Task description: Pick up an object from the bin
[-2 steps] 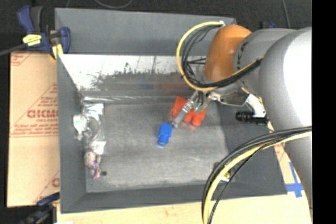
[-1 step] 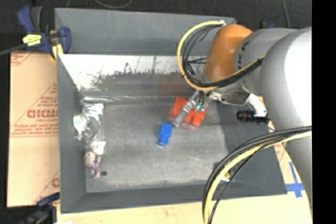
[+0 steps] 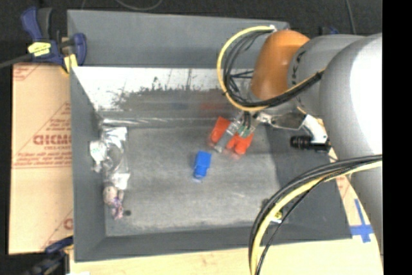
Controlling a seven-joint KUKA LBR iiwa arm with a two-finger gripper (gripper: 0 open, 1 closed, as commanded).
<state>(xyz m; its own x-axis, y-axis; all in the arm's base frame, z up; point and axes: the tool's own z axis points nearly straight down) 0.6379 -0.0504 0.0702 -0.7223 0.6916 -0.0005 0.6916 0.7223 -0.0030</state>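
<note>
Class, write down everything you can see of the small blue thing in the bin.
The small blue block is bright, smooth and plastic-looking, oblong with squared ends. It lies flat on the floor of the grey bin, near its middle, its long side slightly tilted in the view. It touches only the floor; the gripper is apart, up and right of it.

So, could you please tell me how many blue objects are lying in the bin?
1. A small blue block lies near the middle of the bin floor. The arm covers the bin's right side, so more could be hidden there.
</note>
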